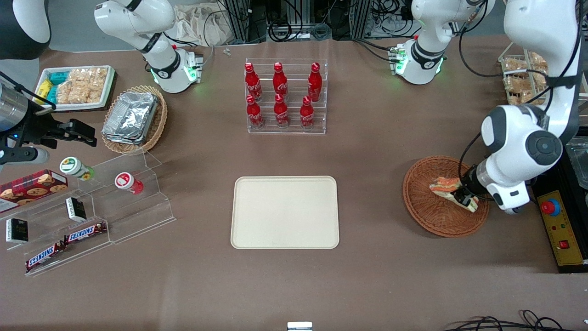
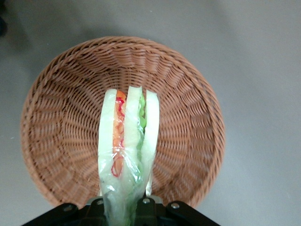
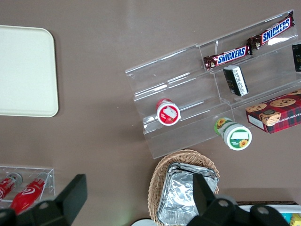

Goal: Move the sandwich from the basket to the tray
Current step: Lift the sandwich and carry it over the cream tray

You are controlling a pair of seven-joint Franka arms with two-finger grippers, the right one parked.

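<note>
My gripper (image 1: 465,198) is up above the round brown basket (image 1: 436,220), at the working arm's end of the table. My two fingers are squeezed tight on the sandwich (image 1: 446,186). From my wrist I see the sandwich (image 2: 128,141) standing on its edge above the basket (image 2: 61,141) floor, white bread with orange and green inside, in a clear wrap. The cream tray (image 1: 285,212) sits in the middle of the table, well apart from the basket.
</note>
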